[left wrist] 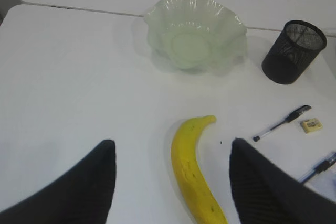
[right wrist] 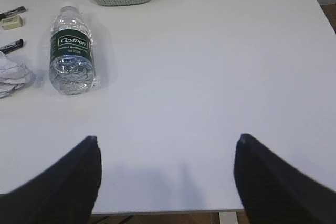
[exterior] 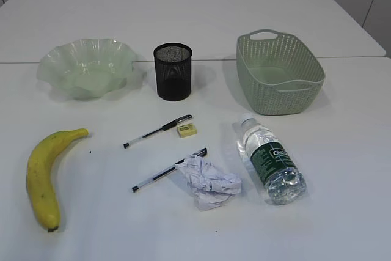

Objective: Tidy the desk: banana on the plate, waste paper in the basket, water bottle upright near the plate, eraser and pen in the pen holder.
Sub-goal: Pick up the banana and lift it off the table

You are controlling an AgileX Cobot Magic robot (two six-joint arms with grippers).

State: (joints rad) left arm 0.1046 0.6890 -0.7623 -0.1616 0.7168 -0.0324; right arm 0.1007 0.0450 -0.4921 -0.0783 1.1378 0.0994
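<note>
Two pens [exterior: 158,131] and an eraser [exterior: 186,129] on the bench [exterior: 342,163] before the pen holder [exterior: 173,71], banana [exterior: 44,178] lying below the plate [exterior: 87,66], crumpled paper [exterior: 208,183] beside the toppled water bottle [exterior: 271,158], basket [exterior: 279,72] behind, left tool [left wrist: 173,182] spread wide over the banana, right tool [right wrist: 165,179] spread wide over bare bench.

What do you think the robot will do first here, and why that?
Probably the left gripper drops onto the banana. Its fingers are spread wide and the banana already lies between them in the left wrist view, with the plate just beyond. The right gripper hangs open over bare table, with the lying water bottle off to one side.
</note>
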